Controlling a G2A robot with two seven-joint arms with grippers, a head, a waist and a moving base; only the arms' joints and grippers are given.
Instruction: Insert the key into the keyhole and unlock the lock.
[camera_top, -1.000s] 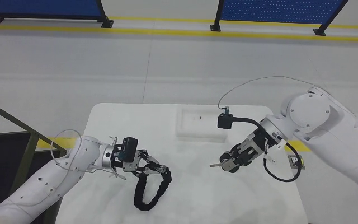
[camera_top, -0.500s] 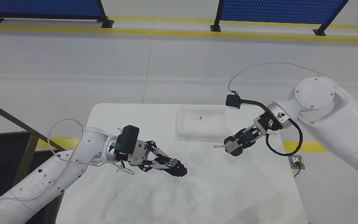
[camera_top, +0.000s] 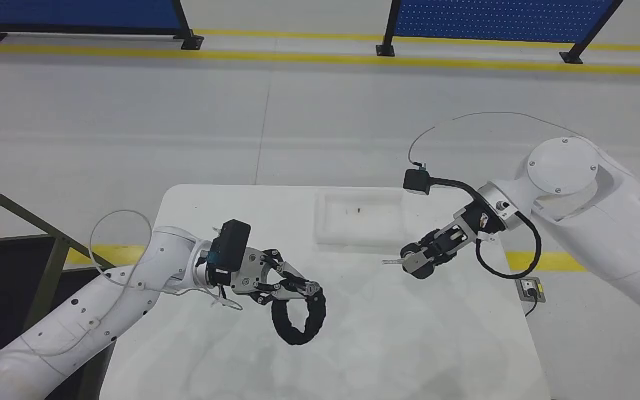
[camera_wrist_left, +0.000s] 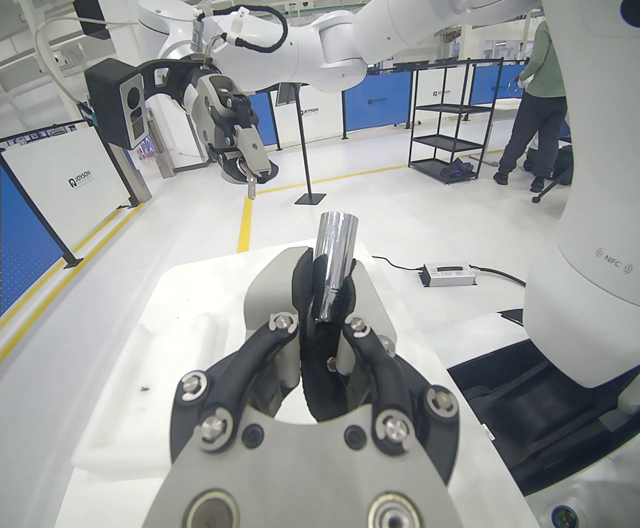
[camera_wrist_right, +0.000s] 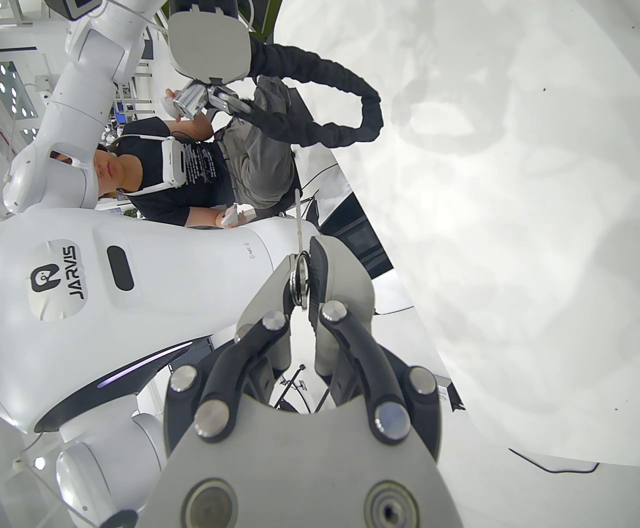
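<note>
Can't make out the keyhole: the end of the chrome barrel on the lock (camera_wrist_left: 334, 250) is turned away. The head of the key (camera_wrist_right: 299, 220) is also buried between the pads. The lock is a shiny cylinder on a black sleeved cable that curls into a loop under it. The left hand (camera_top: 308, 290) is pinched tight where barrel meets cable, holding it up over the surface (camera_top: 420, 340). The right hand (camera_top: 405, 264) is clamped on the key near the white tray (camera_top: 370, 225), with the blade poking toward the lock, well apart from it.
</note>
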